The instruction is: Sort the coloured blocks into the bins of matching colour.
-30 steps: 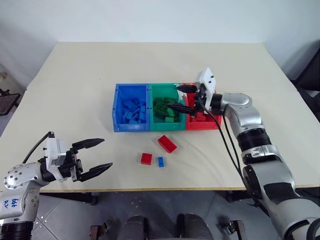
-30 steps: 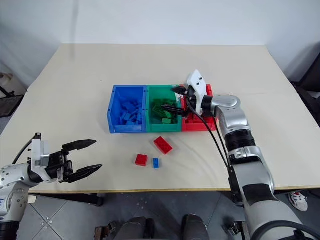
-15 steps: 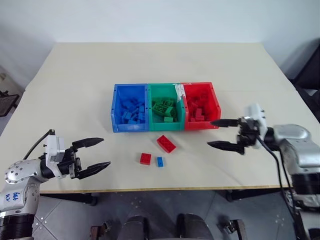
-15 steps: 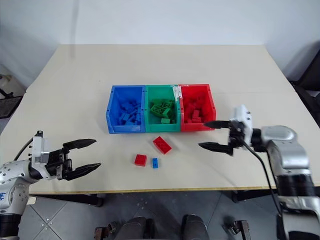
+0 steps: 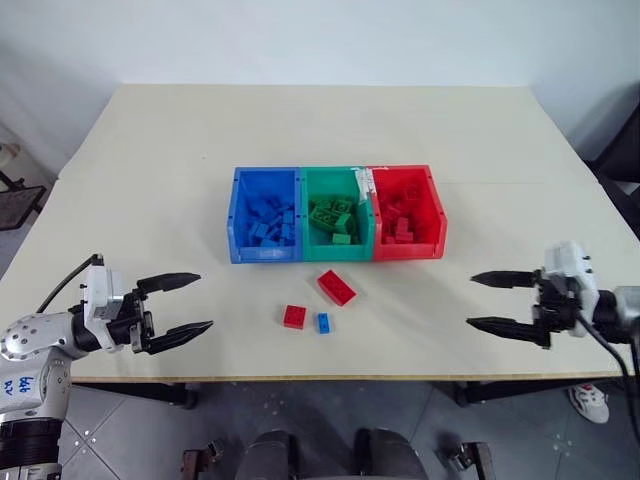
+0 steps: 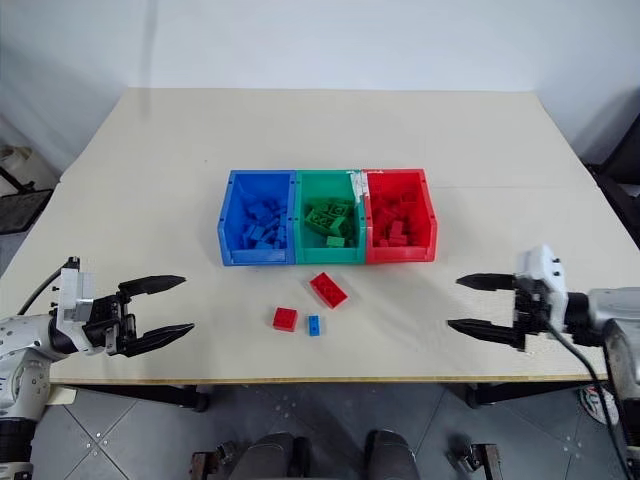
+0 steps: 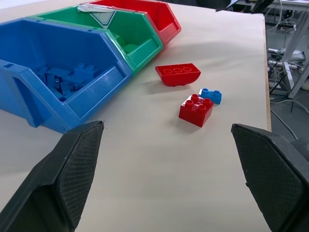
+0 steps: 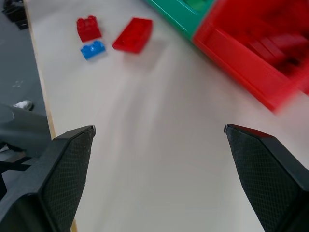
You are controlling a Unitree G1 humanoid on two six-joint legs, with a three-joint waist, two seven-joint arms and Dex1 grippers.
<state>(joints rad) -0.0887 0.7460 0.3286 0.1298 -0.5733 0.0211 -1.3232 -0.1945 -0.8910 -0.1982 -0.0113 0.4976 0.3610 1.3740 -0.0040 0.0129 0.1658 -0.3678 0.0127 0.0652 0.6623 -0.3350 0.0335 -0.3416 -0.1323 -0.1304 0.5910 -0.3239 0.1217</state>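
Three joined bins stand mid-table: blue bin (image 5: pixel 264 200), green bin (image 5: pixel 336 198), red bin (image 5: pixel 407 199), each holding several blocks of its own colour. In front of them on the table lie an oblong red block (image 5: pixel 336 287), a square red block (image 5: pixel 293 317) and a small blue block (image 5: pixel 322 323). My left gripper (image 5: pixel 188 303) is open near the table's front left edge, pointing toward the loose blocks. At the front right, my right gripper (image 5: pixel 483 300) is open and empty, well clear of the bins.
The table's front edge (image 5: pixel 330 378) runs just in front of both grippers. Bare tabletop (image 5: pixel 300 130) stretches behind and beside the bins. A dark chair (image 5: pixel 620 150) stands off the table's right side.
My right gripper has pulled back from over the green and red bins to the table's front right, open and empty. The left gripper has stayed in place.
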